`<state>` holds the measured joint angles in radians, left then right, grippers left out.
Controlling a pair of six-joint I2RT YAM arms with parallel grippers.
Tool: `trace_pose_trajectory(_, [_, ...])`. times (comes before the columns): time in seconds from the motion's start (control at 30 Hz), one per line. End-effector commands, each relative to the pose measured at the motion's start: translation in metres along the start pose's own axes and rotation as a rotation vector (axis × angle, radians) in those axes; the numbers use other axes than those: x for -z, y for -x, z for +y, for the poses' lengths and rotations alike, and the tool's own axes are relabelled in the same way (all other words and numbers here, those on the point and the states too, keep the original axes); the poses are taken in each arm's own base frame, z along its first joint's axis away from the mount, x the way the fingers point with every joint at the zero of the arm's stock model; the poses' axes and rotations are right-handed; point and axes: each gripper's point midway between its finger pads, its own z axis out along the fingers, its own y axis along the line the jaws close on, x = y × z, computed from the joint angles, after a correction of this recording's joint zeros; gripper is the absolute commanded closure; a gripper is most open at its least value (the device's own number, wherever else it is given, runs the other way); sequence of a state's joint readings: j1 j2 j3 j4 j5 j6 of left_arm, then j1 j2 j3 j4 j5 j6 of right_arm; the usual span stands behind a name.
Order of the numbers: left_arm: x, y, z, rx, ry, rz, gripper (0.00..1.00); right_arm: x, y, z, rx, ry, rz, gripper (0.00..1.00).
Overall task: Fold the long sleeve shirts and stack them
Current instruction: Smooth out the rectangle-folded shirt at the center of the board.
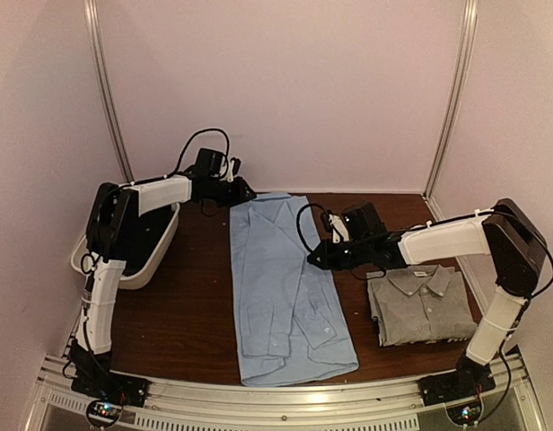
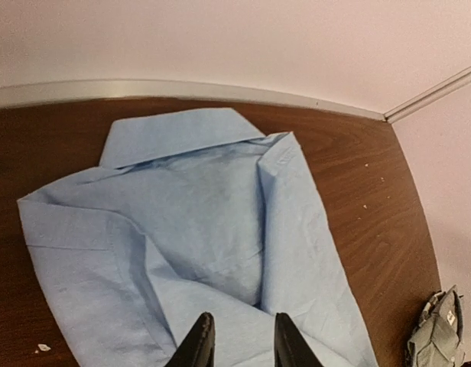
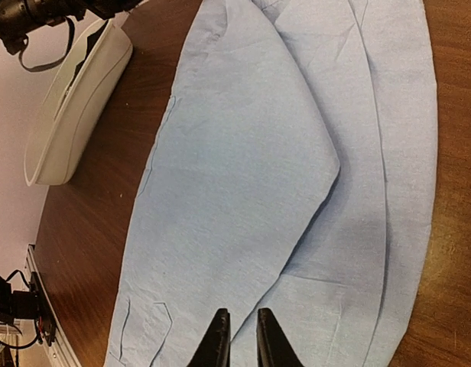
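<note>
Two shirts on counter (image 1: 187,323). One light blue shirt (image 1: 281,287) lies lengthwise at centre. One grey shirt (image 1: 425,305) lies folded at right, neck label (image 1: 422,268) unreadable. My left jaws and right jaws stand narrowly parted over the blue cloth, grasping nothing.

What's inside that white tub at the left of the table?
Only a dark inside shows in the white tub; nothing in it can be made out. The left arm covers most of its opening.
</note>
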<state>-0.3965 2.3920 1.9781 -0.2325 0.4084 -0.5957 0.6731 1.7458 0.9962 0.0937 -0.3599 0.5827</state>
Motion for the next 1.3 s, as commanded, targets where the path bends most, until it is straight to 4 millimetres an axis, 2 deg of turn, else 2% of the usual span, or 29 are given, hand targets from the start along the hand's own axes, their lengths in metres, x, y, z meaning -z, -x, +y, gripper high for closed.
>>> trace_pose_trajectory(0.0, [-0.006,-0.01,-0.057,-0.087,-0.07,-0.012,0.73,0.012,0.006,-0.002,-0.002,-0.013,-0.041,0.85])
trace_pose_trajectory(0.2, [-0.051,-0.05,-0.056,-0.04,-0.082,0.066,0.75,0.015,0.0,-0.004,-0.011,-0.009,-0.036,0.85])
trace_pose_trajectory(0.43, [-0.08,-0.062,-0.039,-0.003,-0.07,0.091,0.76,0.017,-0.006,-0.002,-0.013,0.003,-0.021,0.85])
trace_pose_trajectory(0.63, [-0.08,-0.054,-0.017,0.021,-0.047,0.079,0.76,0.017,-0.015,-0.006,-0.019,0.002,0.001,0.85])
trace_pose_trajectory(0.83, [-0.064,-0.03,-0.006,0.008,-0.028,0.038,0.76,0.017,-0.02,-0.007,-0.021,0.002,0.011,0.85])
trace_pose_trajectory(0.97, [-0.058,-0.018,0.014,0.029,-0.022,0.019,0.76,0.018,-0.022,-0.007,-0.022,0.001,0.014,0.85])
trace_pose_trajectory(1.1, [-0.065,-0.019,0.037,0.058,-0.019,0.033,0.76,0.017,-0.024,-0.007,-0.023,0.001,0.02,0.85])
trace_pose_trajectory(1.27, [-0.073,-0.022,0.055,0.09,-0.033,0.046,0.76,0.018,-0.025,-0.006,-0.023,-0.002,0.025,0.85])
